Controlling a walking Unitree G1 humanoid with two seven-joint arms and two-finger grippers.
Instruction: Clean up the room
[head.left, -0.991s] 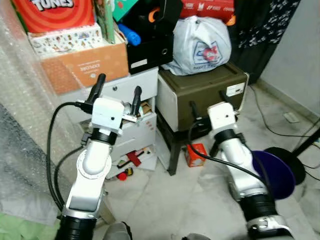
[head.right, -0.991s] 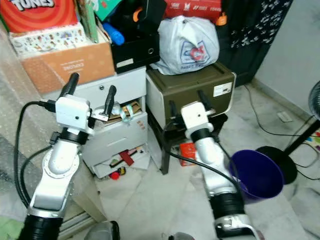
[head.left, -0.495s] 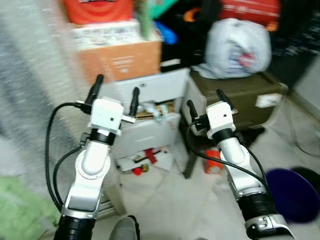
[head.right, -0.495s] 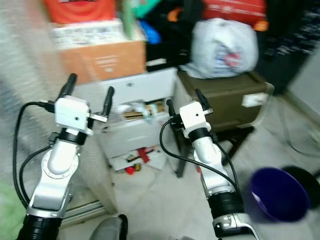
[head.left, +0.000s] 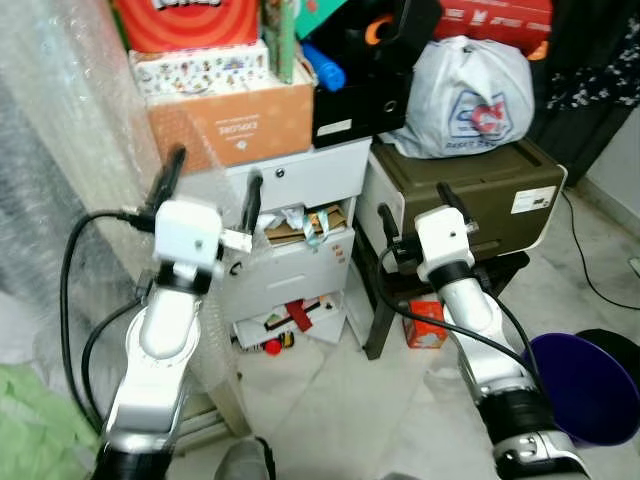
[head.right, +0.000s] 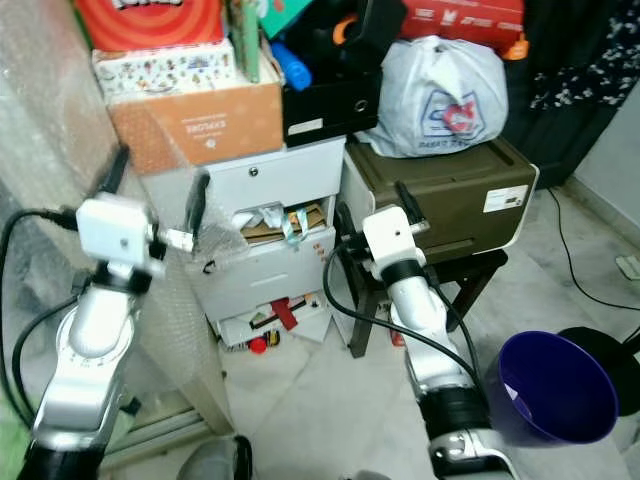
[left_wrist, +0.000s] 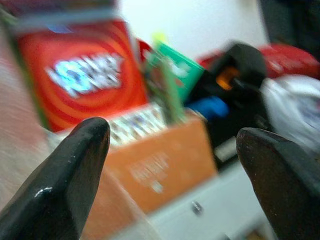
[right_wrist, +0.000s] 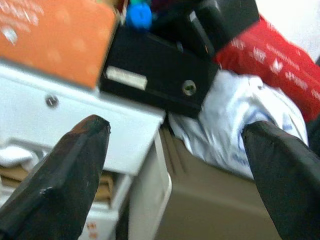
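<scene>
Bubble wrap (head.left: 70, 120) hangs in a clear sheet at the far left, with the left gripper (head.left: 210, 185) raised just in front of it, its two black fingers spread apart and holding nothing. Behind it an orange cardboard box (head.left: 235, 120) sits on a white drawer cabinet (head.left: 300, 215), whose middle drawer stands open, stuffed with paper and card (small red bits lie low down in the bottom one). A black file box (head.left: 360, 100) is next on the cabinet top. The right gripper (head.left: 415, 205), fingers likewise parted and empty, hovers before a dark olive case (head.left: 470, 195) carrying a white plastic bag (head.left: 470, 100). On the tiled floor (head.left: 340, 400) at the right stands a purple round bucket (head.left: 585, 385).
</scene>
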